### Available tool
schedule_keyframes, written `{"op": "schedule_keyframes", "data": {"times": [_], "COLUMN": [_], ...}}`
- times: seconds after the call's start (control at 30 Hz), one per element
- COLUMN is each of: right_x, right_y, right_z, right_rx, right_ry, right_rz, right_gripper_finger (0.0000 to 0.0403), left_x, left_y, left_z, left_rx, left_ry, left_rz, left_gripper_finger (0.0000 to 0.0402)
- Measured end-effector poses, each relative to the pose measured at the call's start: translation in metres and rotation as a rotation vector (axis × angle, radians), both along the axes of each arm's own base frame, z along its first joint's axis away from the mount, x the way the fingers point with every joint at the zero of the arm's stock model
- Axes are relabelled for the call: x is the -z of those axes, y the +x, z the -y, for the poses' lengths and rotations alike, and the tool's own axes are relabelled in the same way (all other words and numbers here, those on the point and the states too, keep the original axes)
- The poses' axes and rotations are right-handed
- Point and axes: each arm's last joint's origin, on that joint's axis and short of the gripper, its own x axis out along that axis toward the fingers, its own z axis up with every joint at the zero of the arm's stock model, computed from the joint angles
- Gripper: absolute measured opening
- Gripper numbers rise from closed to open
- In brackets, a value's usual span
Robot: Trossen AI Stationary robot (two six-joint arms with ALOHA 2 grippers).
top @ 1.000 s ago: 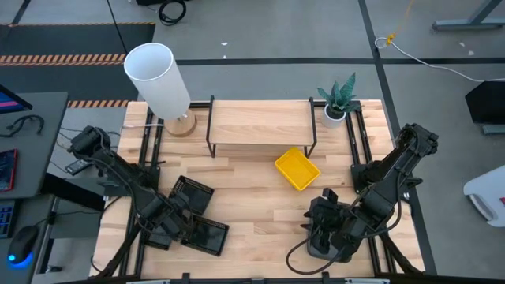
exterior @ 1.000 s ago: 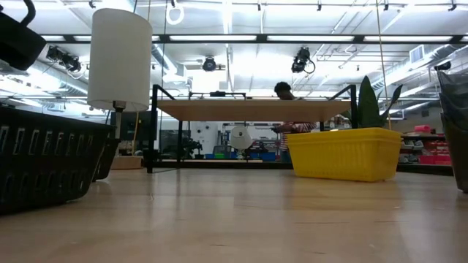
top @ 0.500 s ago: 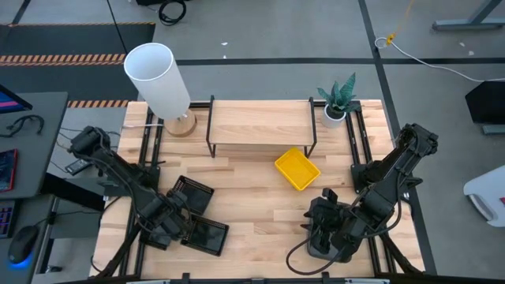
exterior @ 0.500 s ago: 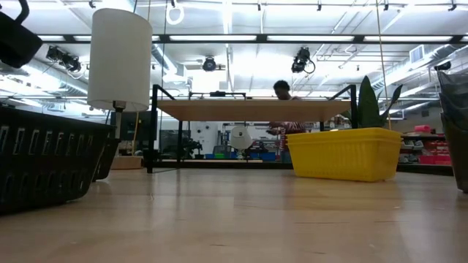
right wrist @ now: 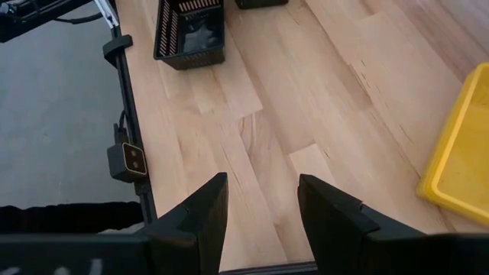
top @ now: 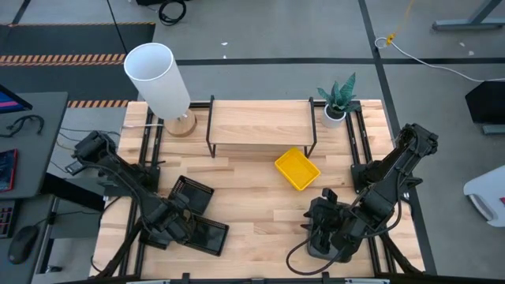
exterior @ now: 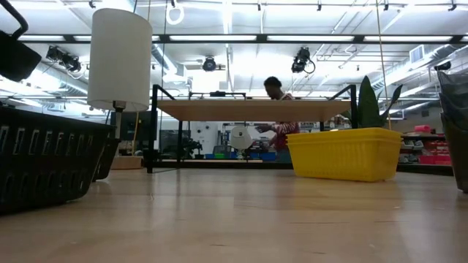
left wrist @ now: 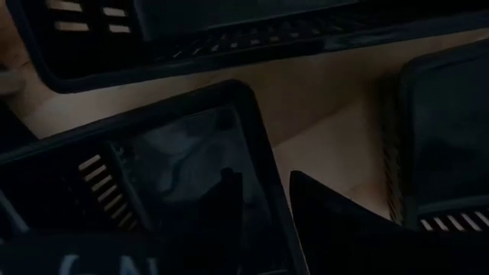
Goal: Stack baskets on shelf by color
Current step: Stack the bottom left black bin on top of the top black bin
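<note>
Fingers of left gripper (top: 183,229) straddle black basket (top: 207,235) wall near tabletop's (top: 260,209) front-left corner, not visibly clamped; second black basket (top: 189,195) just beside. Right gripper (right wrist: 260,221) fingers spread, empty, near front-right corner. Yellow basket (top: 297,169) sits mid-tabletop before shelf (top: 260,121). Shelf top bare: stacking apparently not begun.
</note>
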Motion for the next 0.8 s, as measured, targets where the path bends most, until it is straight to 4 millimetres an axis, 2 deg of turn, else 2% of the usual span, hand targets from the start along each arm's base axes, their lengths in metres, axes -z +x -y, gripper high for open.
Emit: {"op": "schedule_keyframes", "data": {"times": [0.33, 0.6, 0.7, 0.8], "right_x": [0.000, 0.000, 0.000, 0.000], "right_y": [0.000, 0.000, 0.000, 0.000], "right_z": [0.000, 0.000, 0.000, 0.000], "right_rx": [0.001, 0.001, 0.001, 0.001], "right_ry": [-0.004, -0.004, -0.004, -0.004], "right_rz": [0.007, 0.008, 0.008, 0.008], "right_gripper_finger": [0.0164, 0.0164, 0.0164, 0.0164], "left_x": [0.016, 0.018, 0.018, 0.018], "left_y": [0.006, 0.007, 0.008, 0.008], "left_z": [0.006, 0.007, 0.008, 0.008], "left_rx": [0.003, 0.067, 0.070, 0.069], "left_ry": [0.016, 0.009, 0.007, -0.004], "left_rz": [-0.027, -0.021, -0.019, -0.015], "left_gripper_finger": [0.0116, 0.0115, 0.0099, 0.0063]}}
